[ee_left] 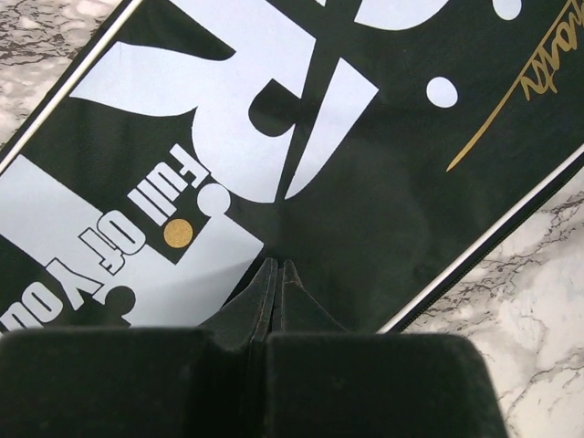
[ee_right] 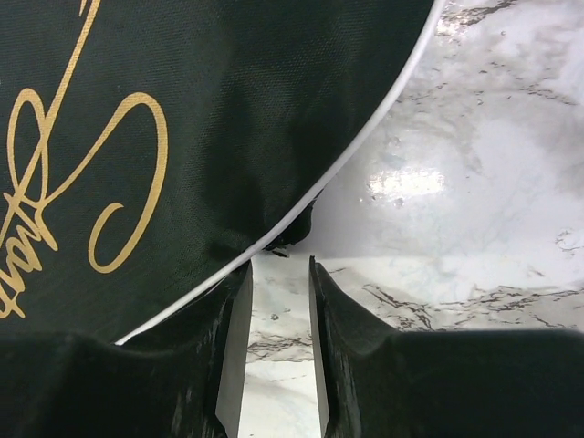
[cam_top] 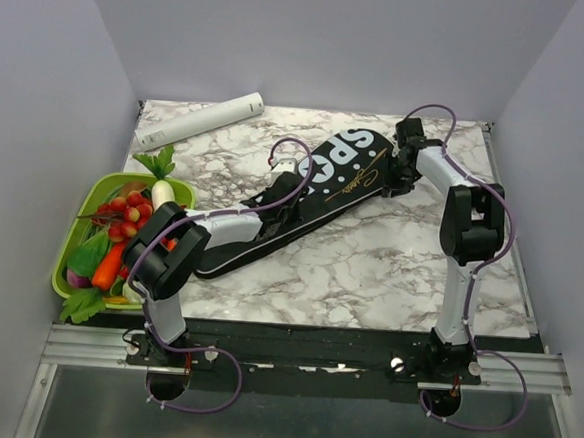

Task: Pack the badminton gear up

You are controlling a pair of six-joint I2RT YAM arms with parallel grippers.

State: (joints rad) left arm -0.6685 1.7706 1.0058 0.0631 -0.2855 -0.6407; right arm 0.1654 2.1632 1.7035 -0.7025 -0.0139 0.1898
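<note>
We find the bag (cam_top: 350,178) lying diagonally across the middle of the table (cam_top: 368,274), the tray (cam_top: 61,263) at the table's left edge, a tube (cam_top: 201,119) behind the tray.

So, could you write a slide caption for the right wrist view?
Right tool, jaws apart, at the white-piped edge of the black bag on the marble table.

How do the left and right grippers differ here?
The left gripper is shut over the racket bag's white lettering; the right gripper has its jaws apart at the bag's piped edge. Left sits mid-bag, right at the wide end. Both are low over the bag.
</note>
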